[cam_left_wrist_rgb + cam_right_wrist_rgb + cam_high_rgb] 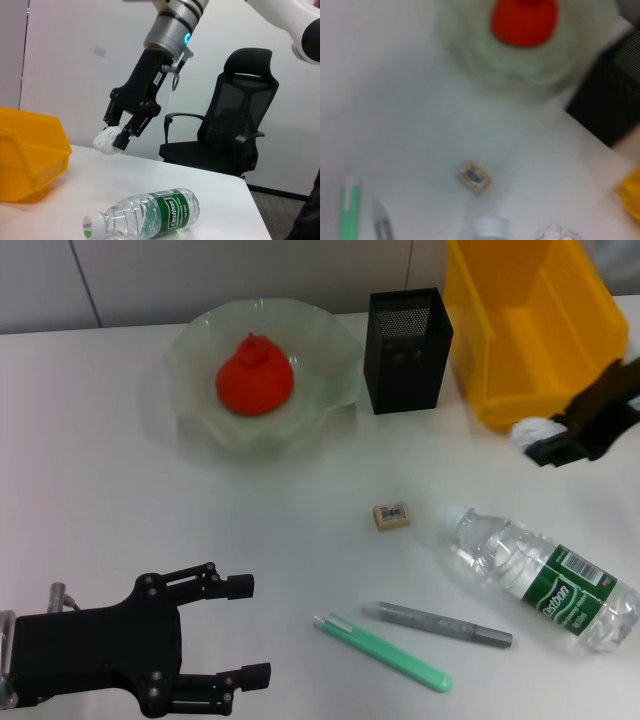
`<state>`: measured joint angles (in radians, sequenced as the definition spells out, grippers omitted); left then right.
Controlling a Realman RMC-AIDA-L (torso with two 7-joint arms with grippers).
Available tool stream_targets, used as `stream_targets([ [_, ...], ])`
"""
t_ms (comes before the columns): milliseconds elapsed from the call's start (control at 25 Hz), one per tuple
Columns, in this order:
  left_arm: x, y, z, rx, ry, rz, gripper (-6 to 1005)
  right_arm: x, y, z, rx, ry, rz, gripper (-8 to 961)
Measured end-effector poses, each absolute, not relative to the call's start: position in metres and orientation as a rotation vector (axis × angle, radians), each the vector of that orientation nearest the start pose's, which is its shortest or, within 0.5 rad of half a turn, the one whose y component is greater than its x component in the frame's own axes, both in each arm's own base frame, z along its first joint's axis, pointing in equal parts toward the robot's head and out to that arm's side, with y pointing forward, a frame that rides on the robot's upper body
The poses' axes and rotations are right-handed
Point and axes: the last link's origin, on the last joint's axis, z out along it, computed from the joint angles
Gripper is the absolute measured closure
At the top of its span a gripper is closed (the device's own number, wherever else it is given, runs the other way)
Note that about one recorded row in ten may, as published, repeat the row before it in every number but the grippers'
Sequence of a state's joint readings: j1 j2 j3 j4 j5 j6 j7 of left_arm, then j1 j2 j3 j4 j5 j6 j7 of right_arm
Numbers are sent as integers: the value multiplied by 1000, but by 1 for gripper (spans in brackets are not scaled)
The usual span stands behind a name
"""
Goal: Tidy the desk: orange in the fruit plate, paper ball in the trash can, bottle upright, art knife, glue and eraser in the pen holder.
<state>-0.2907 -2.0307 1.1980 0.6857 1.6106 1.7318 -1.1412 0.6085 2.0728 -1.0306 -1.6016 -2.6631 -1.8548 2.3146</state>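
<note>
The orange (254,376) lies in the pale green fruit plate (330,350) at the back. My right gripper (545,437) is shut on the white paper ball (535,430), held above the table by the front edge of the yellow bin (530,325); the left wrist view shows it gripping the ball (106,140). The clear bottle (540,575) lies on its side at the right. The eraser (390,515) lies mid-table. The green art knife (385,652) and grey glue stick (438,624) lie in front. The black mesh pen holder (407,337) stands behind. My left gripper (245,630) is open at the front left.
The white table ends at a wall behind. A black office chair (235,125) stands beyond the table's right side. The bottle also shows in the left wrist view (150,212).
</note>
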Motion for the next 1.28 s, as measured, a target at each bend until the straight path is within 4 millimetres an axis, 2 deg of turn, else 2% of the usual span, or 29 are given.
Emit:
stream_targets([
  [240, -263, 244, -21, -2964, -309, -932, 139, 221, 355, 111, -2455, 881, -339, 606],
  [440, -263, 244, -21, -2962, -320, -936, 139, 250, 370, 125, -2387, 859, -260, 607],
  [720, -262, 243, -22, -2957, -337, -946, 138, 266, 401, 127, -2335, 726, -92, 599],
  [1000, -265, 242, -22, -2940, -365, -962, 138, 274, 428, 116, -2268, 560, 0, 592],
  [1280, -265, 241, -22, -2938, -393, -967, 139, 279, 442, 110, -2214, 574, 26, 584],
])
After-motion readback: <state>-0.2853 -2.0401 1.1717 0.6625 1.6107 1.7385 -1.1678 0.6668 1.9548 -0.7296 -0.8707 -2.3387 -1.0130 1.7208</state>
